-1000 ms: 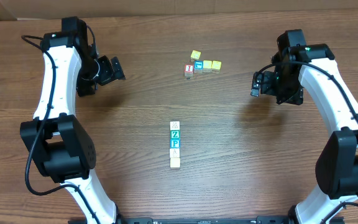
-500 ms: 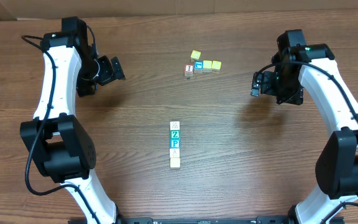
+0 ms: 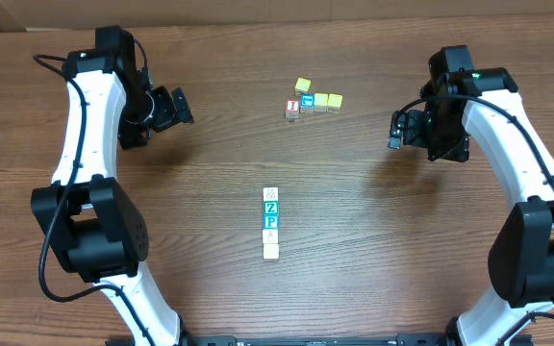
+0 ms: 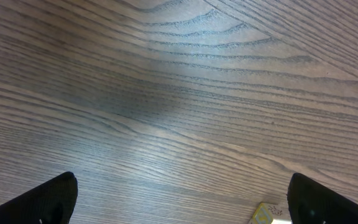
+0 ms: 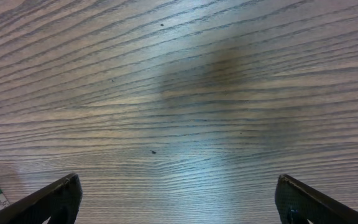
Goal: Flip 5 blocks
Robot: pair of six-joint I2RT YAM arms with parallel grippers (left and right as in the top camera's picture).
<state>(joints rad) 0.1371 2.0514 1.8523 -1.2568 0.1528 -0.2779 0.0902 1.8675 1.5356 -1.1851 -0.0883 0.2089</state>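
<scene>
We log left gripper (image 3: 179,108) and right gripper (image 3: 395,130) both wide open, empty. Five blocks (image 3: 271,223) lie between them, back toward the bases, in a fore-aft row. Neither arm is clearly nearer.

Overhead looks down; wrists hover well above table (image 4: 166,93)

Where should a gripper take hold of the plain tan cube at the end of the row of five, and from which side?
Take the tan cube by its left and right faces, coming down from above. Both faces stand free, while its far face appears to touch the whitish cube next in the row, so the grip goes across the row.
</scene>
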